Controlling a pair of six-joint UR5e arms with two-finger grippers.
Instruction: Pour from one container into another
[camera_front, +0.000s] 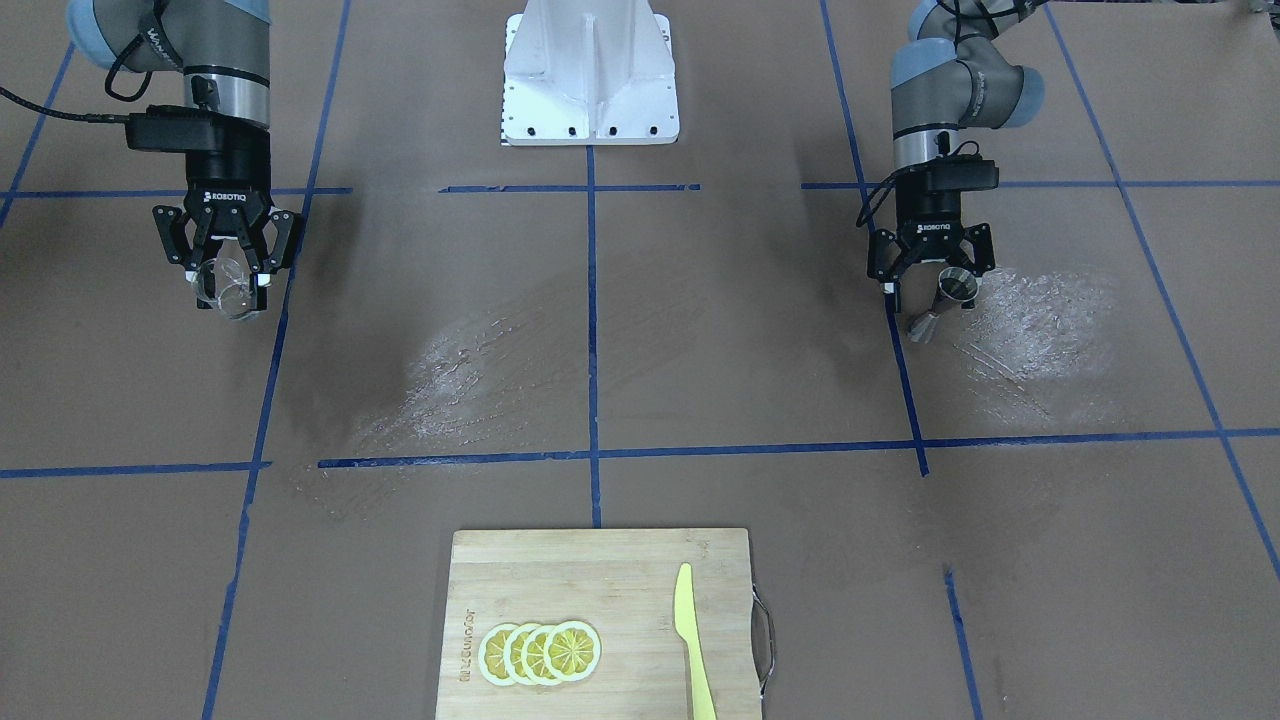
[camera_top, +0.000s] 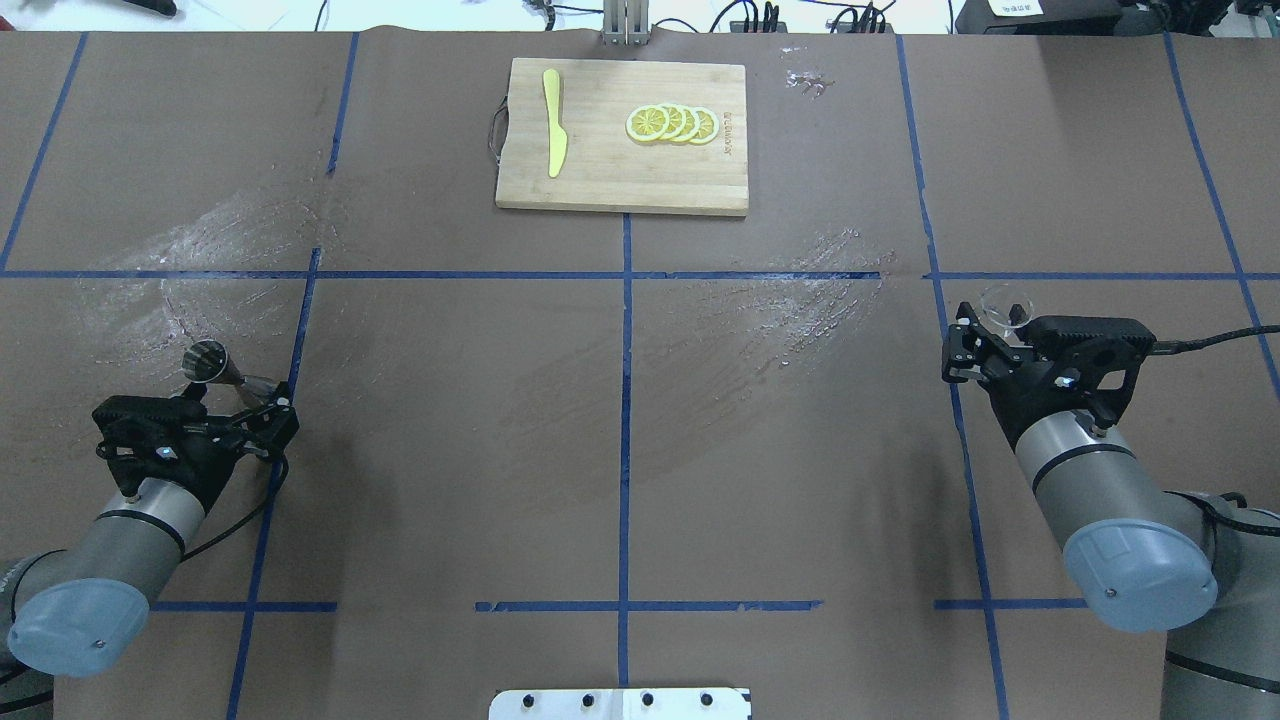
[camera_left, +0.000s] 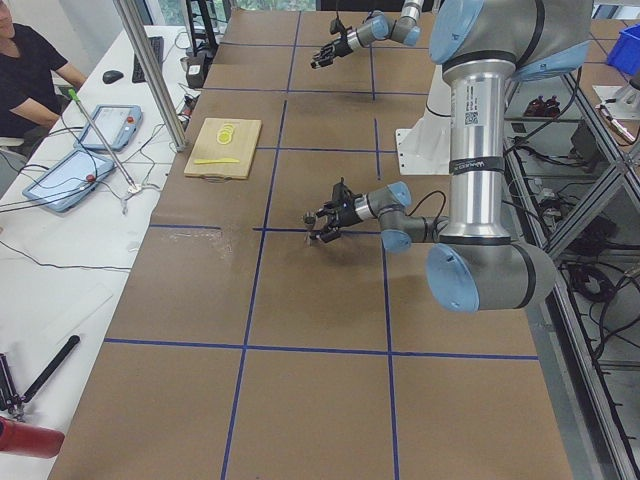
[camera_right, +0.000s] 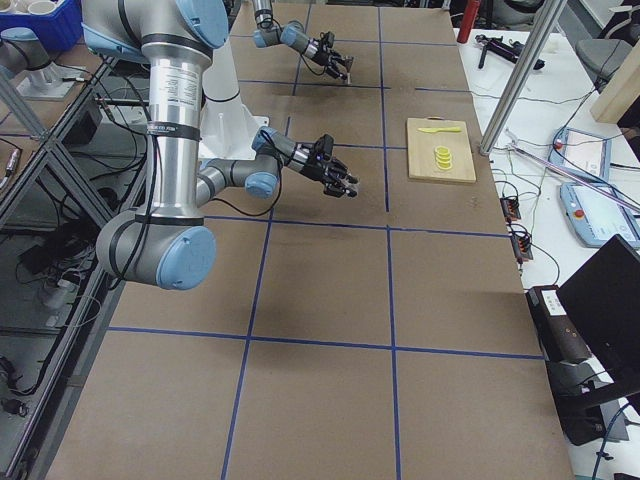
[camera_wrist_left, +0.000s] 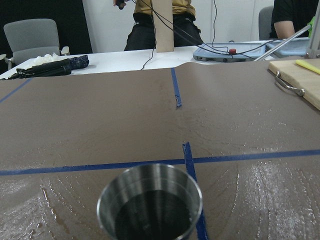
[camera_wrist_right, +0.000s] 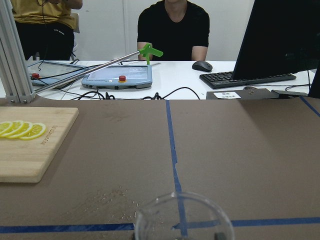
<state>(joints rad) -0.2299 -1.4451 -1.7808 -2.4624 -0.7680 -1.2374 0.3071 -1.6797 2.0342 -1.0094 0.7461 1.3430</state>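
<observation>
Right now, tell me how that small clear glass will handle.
The glass looks smooth and thin-walled, so it is probably slippery in the right claw and likely breakable if squeezed or dropped. Short and round, it would probably roll if laid sideways.

Brown table (camera_top: 800, 500), blue tape grid (camera_top: 625, 450), white desk (camera_wrist_right: 170, 67), grey chair (camera_wrist_left: 32, 35)

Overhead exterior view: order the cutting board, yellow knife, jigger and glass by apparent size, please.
1. cutting board
2. yellow knife and jigger: similar length, too close to rank
3. glass: smallest as seen, though partly hidden
</observation>
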